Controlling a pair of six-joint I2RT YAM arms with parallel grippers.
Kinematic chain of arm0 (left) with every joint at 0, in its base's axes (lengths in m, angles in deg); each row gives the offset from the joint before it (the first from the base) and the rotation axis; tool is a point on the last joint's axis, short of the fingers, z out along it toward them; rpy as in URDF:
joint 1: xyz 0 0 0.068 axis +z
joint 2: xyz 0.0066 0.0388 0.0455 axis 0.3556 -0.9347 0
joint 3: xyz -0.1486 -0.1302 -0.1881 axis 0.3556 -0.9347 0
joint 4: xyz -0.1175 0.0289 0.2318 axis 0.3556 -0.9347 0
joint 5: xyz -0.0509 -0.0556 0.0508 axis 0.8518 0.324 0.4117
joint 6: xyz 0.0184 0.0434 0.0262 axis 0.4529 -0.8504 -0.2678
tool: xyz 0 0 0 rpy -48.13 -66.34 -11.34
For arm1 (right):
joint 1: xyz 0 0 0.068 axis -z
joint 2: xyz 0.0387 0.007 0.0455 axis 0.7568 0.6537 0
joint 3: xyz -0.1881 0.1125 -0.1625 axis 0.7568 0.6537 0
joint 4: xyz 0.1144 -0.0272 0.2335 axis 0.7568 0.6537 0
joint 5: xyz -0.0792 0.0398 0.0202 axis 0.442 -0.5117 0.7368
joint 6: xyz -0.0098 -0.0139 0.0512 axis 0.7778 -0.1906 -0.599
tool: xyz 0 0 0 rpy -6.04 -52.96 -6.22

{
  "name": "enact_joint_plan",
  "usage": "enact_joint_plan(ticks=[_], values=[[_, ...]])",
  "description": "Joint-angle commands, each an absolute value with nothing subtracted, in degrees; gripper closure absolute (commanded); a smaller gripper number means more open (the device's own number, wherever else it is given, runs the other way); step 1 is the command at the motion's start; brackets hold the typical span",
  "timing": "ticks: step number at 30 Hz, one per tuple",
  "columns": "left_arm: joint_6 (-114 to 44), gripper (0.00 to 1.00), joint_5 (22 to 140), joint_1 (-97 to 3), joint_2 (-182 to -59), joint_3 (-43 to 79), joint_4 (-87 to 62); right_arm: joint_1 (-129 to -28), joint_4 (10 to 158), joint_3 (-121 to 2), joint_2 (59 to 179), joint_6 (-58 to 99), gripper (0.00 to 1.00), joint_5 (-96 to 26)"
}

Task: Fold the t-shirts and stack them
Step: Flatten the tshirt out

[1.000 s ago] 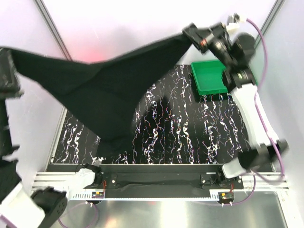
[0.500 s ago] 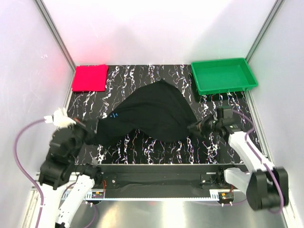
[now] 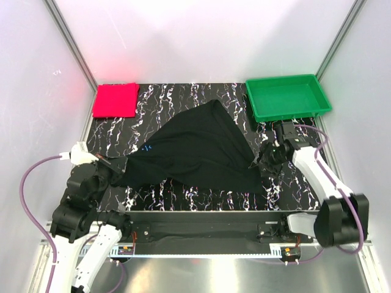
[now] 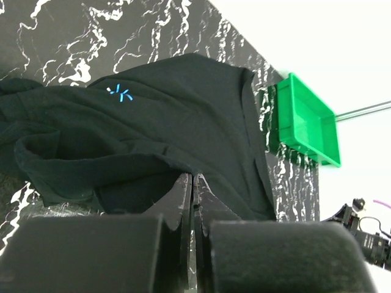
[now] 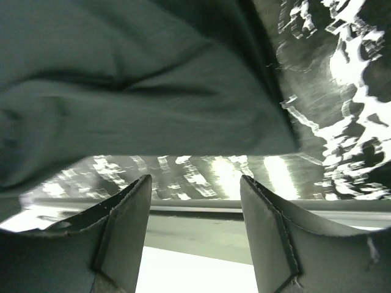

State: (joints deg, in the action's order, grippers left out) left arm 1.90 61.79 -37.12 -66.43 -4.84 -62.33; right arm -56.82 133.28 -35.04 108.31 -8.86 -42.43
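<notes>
**A:** On our table (image 3: 183,97) the black shirt (image 3: 195,149) lies in the middle, all bunched up. How do we fold it well?

**B:** We think it has to be flat first. The tray (image 3: 284,113) sits at the far right. The red shirt (image 3: 115,100) lies folded at the far left, so we stay away from both.

**A:** And our pincers?

**B:** Our left pincer (image 4: 193,178) is closed and looks to be pinching the black shirt's near left corner. Our right pincer (image 5: 195,180) is open and holds nothing, just beside the shirt's right edge.

**A:** So we grab that edge down low?

**B:** Yes. Then we pull gently both ways, slowly, so the cloth does not slip out.
</notes>
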Motion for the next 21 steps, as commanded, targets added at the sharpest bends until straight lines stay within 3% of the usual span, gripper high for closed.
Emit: enact_joint_plan(ticks=[1, 8, 21], values=[[1.8, 1.00, 61.8, -37.2, -67.7, -2.4, -59.3, -58.8, 141.1, -36.9, 112.5, 0.2, 0.33, -35.3], [2.1, 1.00, 61.4, -37.2, -68.3, -2.8, -58.9, -59.2, 137.7, -28.5, 114.1, -8.1, 0.35, -42.1], [1.5, 1.00, 61.6, -37.3, -69.0, -2.2, -58.8, -58.7, 132.0, -24.5, 109.7, -25.1, 0.39, -30.4]])
